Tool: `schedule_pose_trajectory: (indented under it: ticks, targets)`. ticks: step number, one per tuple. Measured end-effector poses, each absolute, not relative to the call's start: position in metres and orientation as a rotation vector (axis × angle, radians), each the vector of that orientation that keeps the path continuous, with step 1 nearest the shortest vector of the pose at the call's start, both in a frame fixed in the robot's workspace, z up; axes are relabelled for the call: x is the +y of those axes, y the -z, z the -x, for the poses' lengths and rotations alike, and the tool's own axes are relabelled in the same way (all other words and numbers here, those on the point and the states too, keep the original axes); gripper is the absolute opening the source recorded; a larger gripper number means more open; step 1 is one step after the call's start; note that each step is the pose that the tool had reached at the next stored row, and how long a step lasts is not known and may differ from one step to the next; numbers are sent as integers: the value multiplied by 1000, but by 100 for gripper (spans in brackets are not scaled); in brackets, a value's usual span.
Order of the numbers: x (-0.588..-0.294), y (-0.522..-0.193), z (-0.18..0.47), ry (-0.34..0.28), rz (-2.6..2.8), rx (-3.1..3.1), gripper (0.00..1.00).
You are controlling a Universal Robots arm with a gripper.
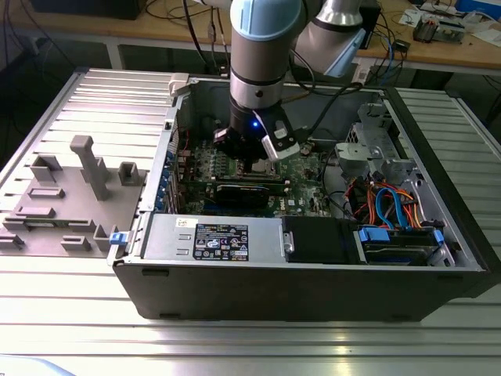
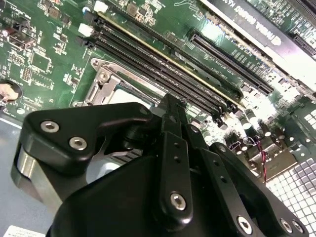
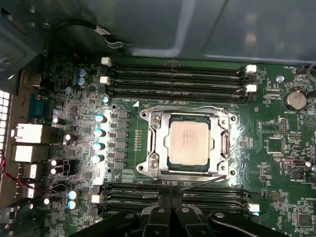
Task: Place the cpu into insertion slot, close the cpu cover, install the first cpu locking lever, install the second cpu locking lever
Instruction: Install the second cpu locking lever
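My wrist lamp throws hard white glare on the board (image 3: 98,148) in the first wrist view and near the card (image 2: 276,34) in the second. My gripper (image 2: 170,148) looms soft and dark. The exterior view is evenly lit, the case (image 1: 313,290) interior shadowed.

Arm upright, hand (image 1: 258,160) pointing down, fingers together.

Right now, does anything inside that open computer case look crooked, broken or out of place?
Nothing stands out. The silver square cpu lies flat and square in the insertion slot, with the silvery cpu cover closed around it. The green circuit board looks undamaged. The black gripper sits at the socket's edge.
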State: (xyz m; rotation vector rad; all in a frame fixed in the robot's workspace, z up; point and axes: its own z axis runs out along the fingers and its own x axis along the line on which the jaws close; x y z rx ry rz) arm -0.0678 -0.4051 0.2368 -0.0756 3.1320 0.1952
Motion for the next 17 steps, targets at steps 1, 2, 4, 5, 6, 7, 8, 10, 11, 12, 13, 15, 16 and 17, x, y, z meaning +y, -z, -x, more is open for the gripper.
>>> schedule_pose_trajectory:
  ticks: [1, 2, 4, 5, 6, 7, 8, 10, 11, 12, 13, 15, 16, 17]
  targets:
    - [-406, -236, 68, -208, 75, 3133, 11]
    - [-407, -236, 68, -217, 75, 3135, 11]
    - [-409, -236, 68, -230, 75, 3138, 11]
    - [-410, -235, 68, -236, 75, 3140, 11]
    - [-411, -235, 68, -240, 74, 3142, 11]
    - [-411, -235, 68, -244, 74, 3144, 11]
    - [-411, -234, 68, -244, 74, 3145, 11]
    - [-411, -234, 68, -244, 74, 3145, 11]
    - [-411, -234, 68, -244, 74, 3145, 11]
    - [-411, -234, 68, -244, 74, 3145, 11]
    - [-412, -234, 68, -245, 74, 3145, 11]
    - [-412, -234, 68, -245, 74, 3145, 11]
    - [-413, -234, 69, -246, 74, 3145, 11]
    - [-413, -234, 70, -249, 74, 3145, 11]
